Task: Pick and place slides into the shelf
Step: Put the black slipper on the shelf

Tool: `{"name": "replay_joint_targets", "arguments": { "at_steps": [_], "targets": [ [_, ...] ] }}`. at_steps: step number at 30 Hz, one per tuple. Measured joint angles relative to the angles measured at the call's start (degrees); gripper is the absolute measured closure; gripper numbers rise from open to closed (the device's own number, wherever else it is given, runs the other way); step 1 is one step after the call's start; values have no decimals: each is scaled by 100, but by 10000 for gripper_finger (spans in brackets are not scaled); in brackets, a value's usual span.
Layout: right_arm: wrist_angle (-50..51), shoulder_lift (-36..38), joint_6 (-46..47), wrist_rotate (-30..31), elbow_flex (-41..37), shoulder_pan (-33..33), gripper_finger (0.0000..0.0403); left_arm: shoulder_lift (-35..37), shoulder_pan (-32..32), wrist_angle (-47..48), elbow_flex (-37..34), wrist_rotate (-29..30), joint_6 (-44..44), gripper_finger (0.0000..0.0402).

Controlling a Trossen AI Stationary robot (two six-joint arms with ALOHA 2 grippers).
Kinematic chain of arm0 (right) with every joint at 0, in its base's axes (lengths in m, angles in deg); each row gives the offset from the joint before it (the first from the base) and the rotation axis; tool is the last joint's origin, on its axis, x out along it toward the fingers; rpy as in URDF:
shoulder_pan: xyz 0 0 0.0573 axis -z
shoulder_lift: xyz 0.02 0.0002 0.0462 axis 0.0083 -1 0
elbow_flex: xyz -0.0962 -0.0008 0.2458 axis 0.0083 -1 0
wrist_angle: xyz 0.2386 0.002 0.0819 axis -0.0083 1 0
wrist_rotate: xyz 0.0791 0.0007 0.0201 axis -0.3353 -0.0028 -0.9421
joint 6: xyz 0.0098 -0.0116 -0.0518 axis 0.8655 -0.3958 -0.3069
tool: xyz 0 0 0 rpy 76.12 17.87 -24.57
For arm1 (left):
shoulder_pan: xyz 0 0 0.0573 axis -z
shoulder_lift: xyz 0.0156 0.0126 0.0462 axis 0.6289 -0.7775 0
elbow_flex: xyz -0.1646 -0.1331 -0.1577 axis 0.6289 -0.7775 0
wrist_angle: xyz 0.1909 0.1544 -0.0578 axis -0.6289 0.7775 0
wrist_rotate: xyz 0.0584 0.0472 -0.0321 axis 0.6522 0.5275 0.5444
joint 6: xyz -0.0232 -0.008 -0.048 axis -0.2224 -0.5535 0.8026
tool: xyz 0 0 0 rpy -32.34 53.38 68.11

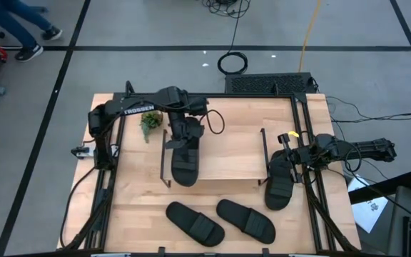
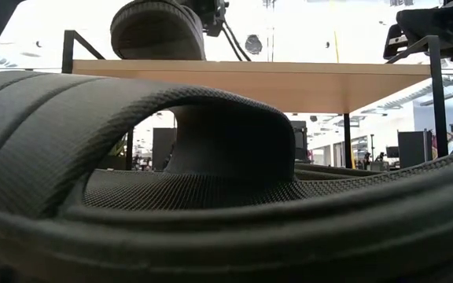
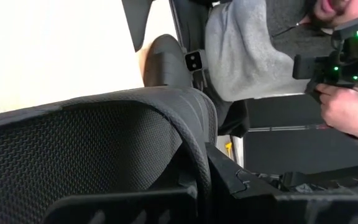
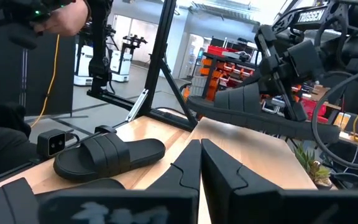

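My left gripper (image 1: 184, 137) is shut on a black slide (image 1: 184, 163) over the left part of the shelf (image 1: 227, 153), a light wood plank on black wire frames. From the right wrist view this slide (image 4: 253, 112) sits close above the plank. My right gripper (image 1: 292, 153) is shut and holds nothing. It is above the far end of a second slide (image 1: 280, 184), which lies on the table beside the shelf's right frame. Two more slides (image 1: 194, 223) (image 1: 245, 219) lie flat near the table's near edge. One of them (image 2: 211, 196) fills the low view. My left gripper holds the slide by the far edge of its strap, near the slide's middle, pinched between the two fingers. It comes from the far side, slanting down. The slide reaches toward the near edge, about level. Whether it rests on the plank I cannot tell.
A small green plant (image 1: 149, 121) stands left of the shelf, near my left arm. Black frame rails run along the table's left and right sides (image 1: 312, 193). A person in a grey sleeve (image 3: 247, 50) with hand-held controls is at the table's near side.
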State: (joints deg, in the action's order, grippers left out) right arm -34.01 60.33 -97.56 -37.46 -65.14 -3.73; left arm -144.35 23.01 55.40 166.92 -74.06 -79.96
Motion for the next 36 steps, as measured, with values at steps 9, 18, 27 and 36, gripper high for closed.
{"name": "replay_joint_targets", "arguments": {
  "at_steps": [9,18,27,36],
  "targets": [
    [-2,0,13,0,0,0,401,0,18,-749,-254,5,407,401],
    [-44,-2,7,-4,0,0,401,0,48,-888,-518,62,501,400],
    [-44,-2,-2,-7,0,-1,401,5,64,-1088,-738,112,601,394],
    [-85,-2,13,-9,0,0,401,22,64,-1210,-736,582,582,347]
  ]
}}
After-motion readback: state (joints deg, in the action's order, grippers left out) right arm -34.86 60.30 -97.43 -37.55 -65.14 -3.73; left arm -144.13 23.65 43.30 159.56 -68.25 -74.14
